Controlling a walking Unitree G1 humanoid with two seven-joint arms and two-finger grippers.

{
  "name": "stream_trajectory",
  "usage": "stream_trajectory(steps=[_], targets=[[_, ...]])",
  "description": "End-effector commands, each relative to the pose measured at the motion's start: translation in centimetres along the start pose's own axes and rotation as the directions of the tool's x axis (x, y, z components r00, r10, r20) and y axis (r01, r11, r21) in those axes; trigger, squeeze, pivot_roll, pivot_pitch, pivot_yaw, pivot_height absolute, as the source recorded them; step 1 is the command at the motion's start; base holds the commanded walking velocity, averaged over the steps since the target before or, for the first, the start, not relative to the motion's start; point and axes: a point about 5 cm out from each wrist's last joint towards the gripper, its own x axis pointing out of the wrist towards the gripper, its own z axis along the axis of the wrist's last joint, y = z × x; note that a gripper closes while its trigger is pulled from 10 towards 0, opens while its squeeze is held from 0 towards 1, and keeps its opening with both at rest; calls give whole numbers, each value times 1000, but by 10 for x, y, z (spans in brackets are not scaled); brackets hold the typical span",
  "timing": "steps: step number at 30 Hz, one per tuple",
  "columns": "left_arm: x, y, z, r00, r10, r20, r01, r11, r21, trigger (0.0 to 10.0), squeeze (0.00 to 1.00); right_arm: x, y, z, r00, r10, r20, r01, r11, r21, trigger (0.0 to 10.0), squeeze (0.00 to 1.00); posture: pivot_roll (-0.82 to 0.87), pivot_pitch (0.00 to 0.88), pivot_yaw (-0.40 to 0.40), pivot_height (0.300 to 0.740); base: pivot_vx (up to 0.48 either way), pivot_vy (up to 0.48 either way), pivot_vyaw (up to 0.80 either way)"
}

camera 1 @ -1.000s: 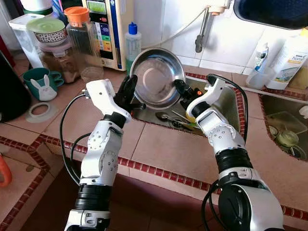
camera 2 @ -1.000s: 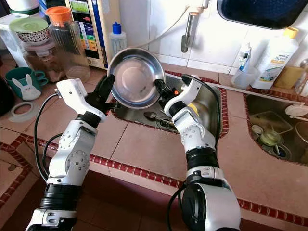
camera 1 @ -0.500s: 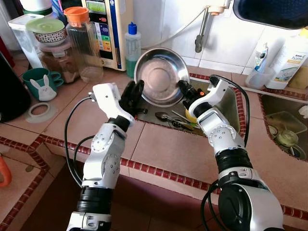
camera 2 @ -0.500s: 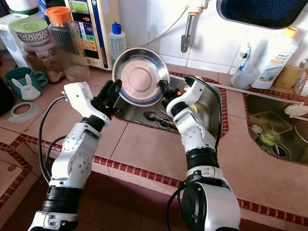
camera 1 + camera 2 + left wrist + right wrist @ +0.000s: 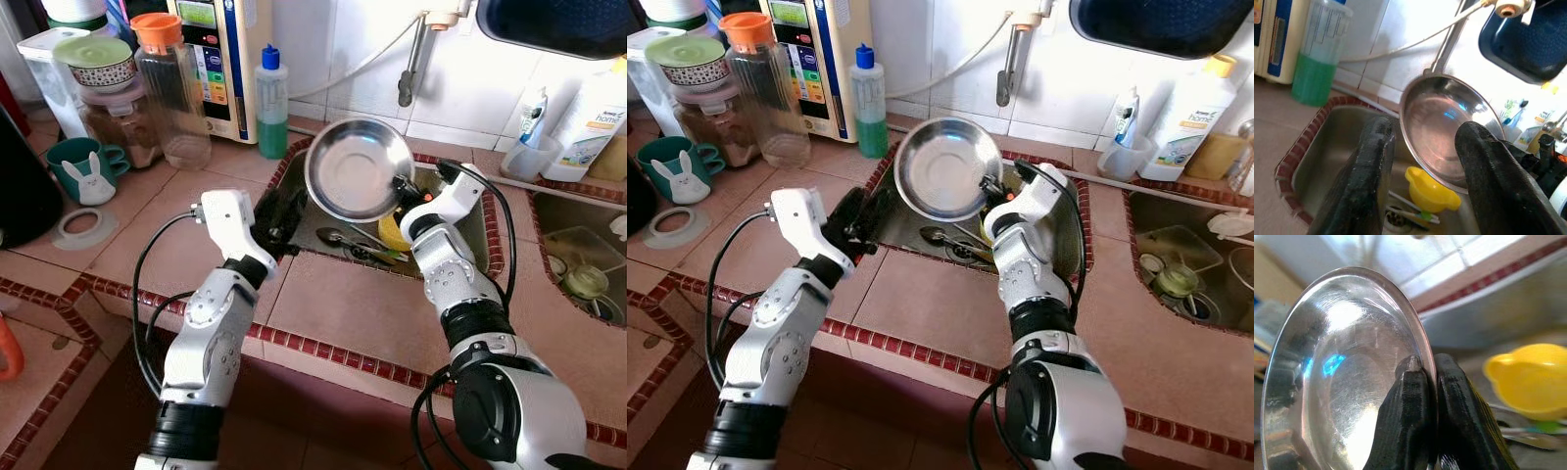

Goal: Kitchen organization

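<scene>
Bowl (image 5: 359, 168) lifted over the sink (image 5: 468, 225).
Right gripper (image 5: 1422, 377) pinched its rim; left gripper (image 5: 1422, 166) was wide, empty. Next, probably a careful set-down.

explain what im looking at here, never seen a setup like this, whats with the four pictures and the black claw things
This is a humanoid robot at a tiled kitchen counter. The two wide pictures come from a stereo camera on its head, looking down at its own silver arms. The other two come from cameras on its wrists, looking along the black fingers.

The right gripper pinches the rim of a steel bowl and holds it tilted above the sink. The left gripper is open at the sink's edge and holds nothing.

In the sink lie a yellow cup and some cutlery. On the counter left of the sink stand a green soap bottle, a clear pitcher with an orange lid and a green bunny mug.
</scene>
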Motion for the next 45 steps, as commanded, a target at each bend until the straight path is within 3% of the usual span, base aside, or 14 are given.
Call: stream_trajectory(steps=[1,9,10,11,14,15,16,17,26,27,28,29,45], targets=[[-3,-3,1,1000,-6,-10,6,1000,25,10000,1000,2,1,5,1000,-20,21,21,999,-44,0,0,145,57,-11,740,0,0,0],[-26,-1,-13,995,13,-102,-4,996,85,10000,1000,-3,-28,1,991,-132,15,131,964,-230,39,0,178,56,-12,740,0,0,0],[-28,-1,-14,994,13,-108,-3,996,89,10000,1000,-3,-29,0,991,-132,9,131,964,-233,353,0,179,56,-12,740,0,0,0],[-30,-1,-15,993,12,-114,-1,995,95,10000,1000,-3,-31,0,991,-133,4,130,964,-234,1922,0,179,56,-12,740,0,0,0],[-38,-2,-18,990,3,-140,16,991,134,10000,1000,-5,-38,-4,988,-153,-15,143,950,-277,2706,0,188,60,-6,740,0,0,0],[-40,-2,-18,990,5,-143,15,991,137,10000,1000,-6,-39,-5,988,-156,-17,145,947,-286,3647,0,188,60,-6,740,0,0,0],[-42,-2,-18,989,10,-145,10,991,133,10000,1000,-7,-41,-6,987,-162,-22,148,942,-300,7765,0,191,63,-2,740,0,0,0],[-45,-1,-17,988,19,-150,0,992,125,10000,1000,-8,-45,-9,984,-176,-35,154,929,-336,10000,0,195,64,-1,740,0,0,0],[-50,3,-14,987,37,-159,-11,987,158,10000,1000,-13,-50,-23,977,-194,-87,143,903,-405,10000,0,213,68,8,740,0,0,0],[-50,3,-14,986,38,-160,-12,987,159,10000,1000,-14,-50,-26,977,-190,-97,135,901,-413,10000,686,212,68,10,740,0,0,0],[-50,3,-14,986,38,-160,-12,987,159,10000,1000,-14,-50,-26,977,-190,-97,135,901,-413,10000,686,212,68,10,740,0,0,0],[-50,3,-14,986,38,-162,-12,987,159,10000,1000,-14,-49,-28,977,-187,-102,128,899,-418,10000,1000,211,69,11,740,0,0,0],[-50,3,-16,982,45,-182,-12,984,177,10000,1000,-18,-54,-34,971,-202,-131,131,899,-419,10000,1000,211,74,8,740,0,0,0]])
